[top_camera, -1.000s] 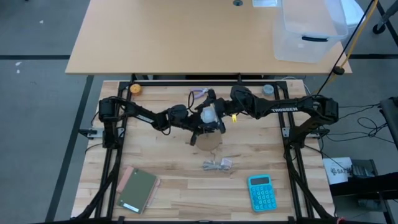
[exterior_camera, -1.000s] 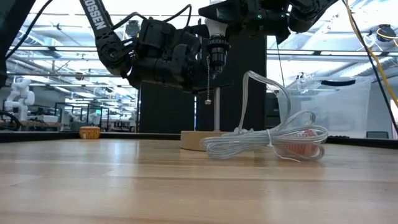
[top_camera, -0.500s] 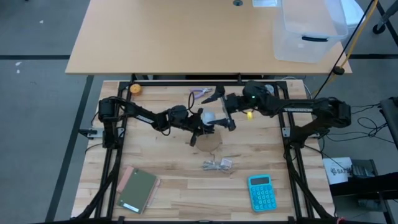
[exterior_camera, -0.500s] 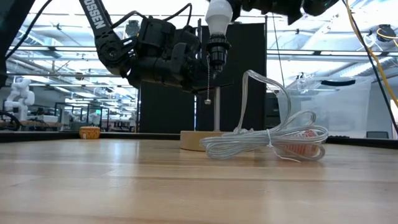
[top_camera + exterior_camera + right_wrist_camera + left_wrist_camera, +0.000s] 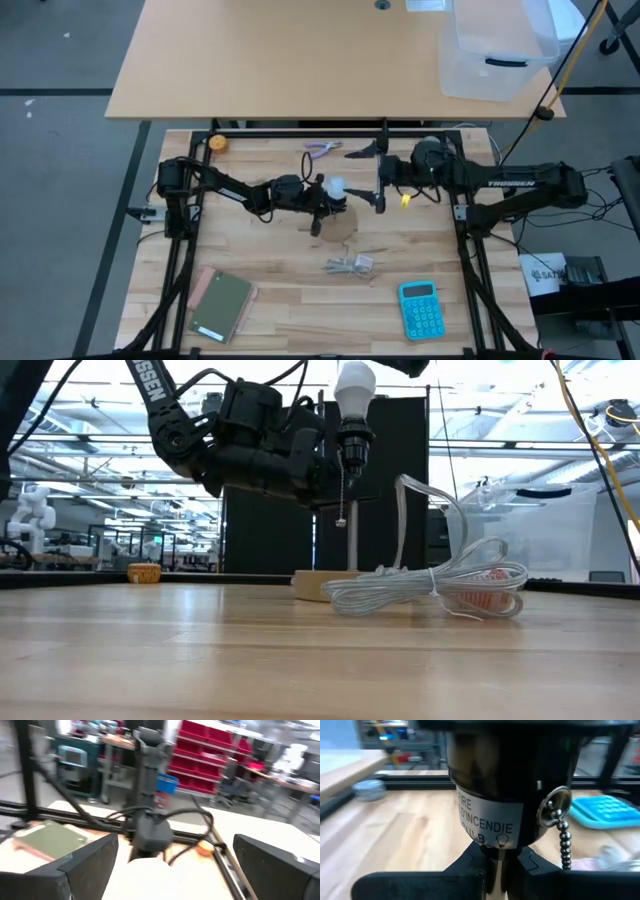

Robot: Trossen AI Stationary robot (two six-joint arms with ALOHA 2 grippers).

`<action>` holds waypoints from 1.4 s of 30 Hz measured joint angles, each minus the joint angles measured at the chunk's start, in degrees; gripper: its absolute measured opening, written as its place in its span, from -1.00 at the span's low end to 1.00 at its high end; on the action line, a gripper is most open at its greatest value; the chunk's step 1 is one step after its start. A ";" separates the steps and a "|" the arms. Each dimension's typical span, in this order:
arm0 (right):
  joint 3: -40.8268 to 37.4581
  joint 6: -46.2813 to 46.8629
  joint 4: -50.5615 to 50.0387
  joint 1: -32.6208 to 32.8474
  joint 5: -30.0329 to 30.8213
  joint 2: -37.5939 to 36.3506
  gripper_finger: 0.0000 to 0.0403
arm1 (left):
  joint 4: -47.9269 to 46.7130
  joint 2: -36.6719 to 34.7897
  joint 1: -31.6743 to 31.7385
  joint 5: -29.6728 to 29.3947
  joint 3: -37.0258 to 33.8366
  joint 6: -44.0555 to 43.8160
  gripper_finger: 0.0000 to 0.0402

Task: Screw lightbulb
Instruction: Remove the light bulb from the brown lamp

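Observation:
The whitish lightbulb (image 5: 335, 187) (image 5: 354, 382) stands upright with its screw end in the black socket (image 5: 352, 438) (image 5: 490, 795). The socket sits on a thin stem (image 5: 352, 540) rising from a round wooden disc base (image 5: 340, 226) (image 5: 322, 581) on the table. A bead pull chain (image 5: 342, 490) (image 5: 564, 840) hangs from the socket. My left gripper (image 5: 318, 196) (image 5: 499, 870) is shut on the stem. My right gripper (image 5: 372, 177) (image 5: 175, 870) is open and empty, to the right of the bulb and clear of it. My left gripper pinches the thin stem (image 5: 498, 866) just below the black socket between its two fingers (image 5: 470, 866). The fingers come level from the table's left side and lie across the stem. The lamp stands upright with its wooden base on the table.
A coiled clear cord (image 5: 349, 264) (image 5: 430, 592) lies in front of the base. A blue calculator (image 5: 421, 308), a green notebook (image 5: 221, 305), an orange thing (image 5: 217, 142), purple pliers (image 5: 322, 148) and a grey disc (image 5: 430, 143) lie around. A clear bin (image 5: 497, 50) stands on the far table.
My right gripper has let go of the bulb and drawn back toward the table's right edge, its fingers now wide apart. The bulb has stayed upright in the socket. My left gripper has kept its hold on the stem.

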 joint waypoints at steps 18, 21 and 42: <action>-15.42 6.03 29.49 9.42 32.88 4.32 0.93 | 0.15 0.00 -0.13 -23.87 0.04 -4.58 -0.85; -20.39 7.62 42.67 9.87 35.00 7.08 0.93 | 0.16 0.00 -0.12 -24.04 0.04 -4.74 -0.85; -7.57 3.34 50.49 7.94 44.93 27.95 0.92 | 0.24 0.00 0.04 -24.66 0.04 -5.33 -0.85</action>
